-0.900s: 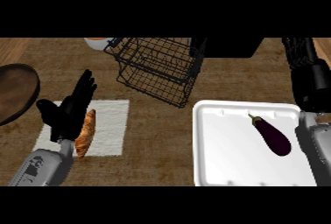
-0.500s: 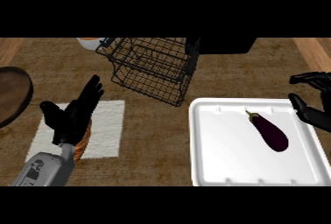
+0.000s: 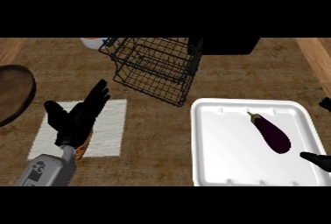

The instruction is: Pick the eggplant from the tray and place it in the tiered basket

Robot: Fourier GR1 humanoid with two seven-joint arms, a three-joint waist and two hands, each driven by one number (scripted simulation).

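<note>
A dark purple eggplant [image 3: 271,134] lies slantwise in the right half of the white tray [image 3: 216,144], stem toward the far left. The black wire tiered basket [image 3: 158,65] stands behind the tray, left of its far corner. Of my right hand [image 3: 317,159] only a thumb tip and one fingertip [image 3: 325,103] show at the right edge; they are spread wide apart, just right of the eggplant and not touching it. My left hand [image 3: 81,116] rests open, fingers up, over the white cloth at the left.
A white cloth [image 3: 110,127] lies on the counter with a brown bread piece [image 3: 82,149] partly under my left wrist. A dark brown plate [image 3: 9,94] sits at the left edge. A white cup [image 3: 93,42] and a dark box [image 3: 226,46] stand at the back.
My right hand has come down from the far right corner to beside the tray and slid mostly out of view. The left hand has barely moved. The eggplant lies as before.
</note>
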